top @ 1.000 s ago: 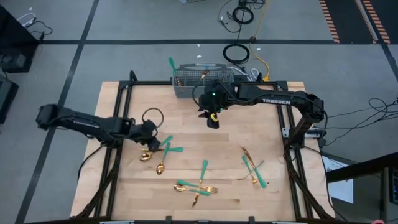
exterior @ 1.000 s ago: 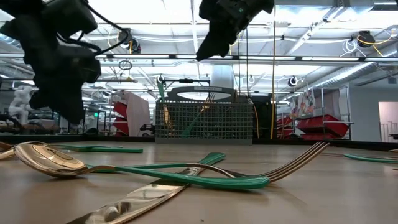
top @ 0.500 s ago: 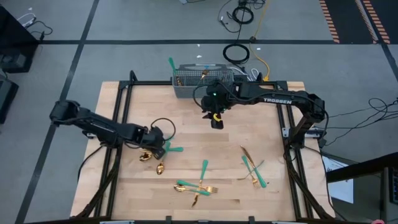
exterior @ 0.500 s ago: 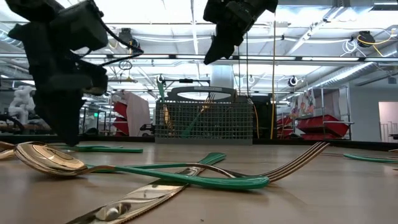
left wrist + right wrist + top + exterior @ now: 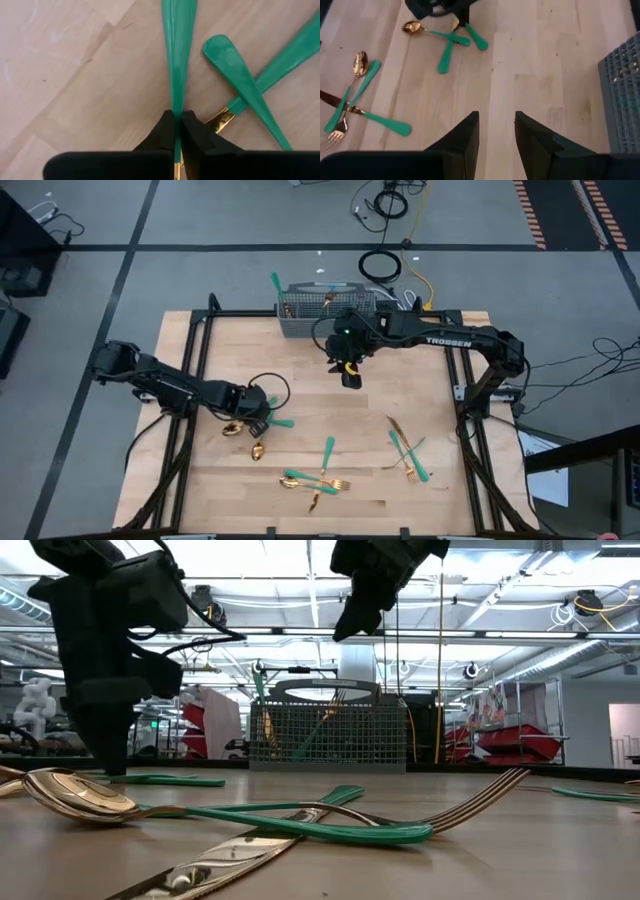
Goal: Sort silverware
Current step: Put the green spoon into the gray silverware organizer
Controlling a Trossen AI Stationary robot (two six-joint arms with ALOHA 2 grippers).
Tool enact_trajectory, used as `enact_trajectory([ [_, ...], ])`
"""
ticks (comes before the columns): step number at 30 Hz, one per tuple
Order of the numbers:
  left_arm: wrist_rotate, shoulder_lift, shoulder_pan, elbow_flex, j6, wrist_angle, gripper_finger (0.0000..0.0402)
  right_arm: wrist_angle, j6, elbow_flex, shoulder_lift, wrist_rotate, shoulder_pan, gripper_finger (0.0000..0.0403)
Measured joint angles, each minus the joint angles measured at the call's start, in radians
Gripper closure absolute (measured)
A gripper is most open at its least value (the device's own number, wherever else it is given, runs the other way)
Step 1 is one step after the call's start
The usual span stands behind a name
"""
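Gold-headed, teal-handled silverware lies on the wooden table in three loose groups: left [image 5: 255, 430], near middle [image 5: 318, 475] and right [image 5: 405, 450]. My left gripper [image 5: 262, 410] stands down on the left group, shut on one teal handle [image 5: 178, 75]. Two more teal handles cross beside it [image 5: 245, 85]. My right gripper [image 5: 350, 376] hangs open and empty above the table, just in front of the grey mesh basket [image 5: 325, 308]; its open fingers show in the right wrist view [image 5: 492, 135]. My left gripper pinches the slim teal handle by its two side edges [image 5: 177, 114] between its fingertips [image 5: 165, 132], close to where the handle meets the gold head. The fingers point down from above. The handle lies flat on the table, running out past the fingertips.
The mesh basket stands at the table's far edge [image 5: 330, 735] with a few pieces standing in it, one teal handle sticking out [image 5: 275, 283]. A spoon [image 5: 80, 795], a fork [image 5: 480, 790] and a knife [image 5: 220, 860] lie close to the low camera. Bare wood lies mid-table [image 5: 320, 405].
My left gripper has come down onto the left group of silverware, its fingertips now at the table. My right gripper has drifted slightly toward the table's right, staying high.
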Motion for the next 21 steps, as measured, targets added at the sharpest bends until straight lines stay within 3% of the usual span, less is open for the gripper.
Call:
enact_trajectory([
  [12, -0.147, -0.019, 0.033, 0.184, 0.016, -0.037, 0.0401, 0.015, 0.044, 0.0, -0.176, 0.06, -0.031, 0.0289],
  [21, -0.421, -0.073, 0.116, 0.332, 0.149, 0.076, 0.0402, -0.008, 0.091, 0.0, -0.275, 0.149, -0.081, 0.0289],
])
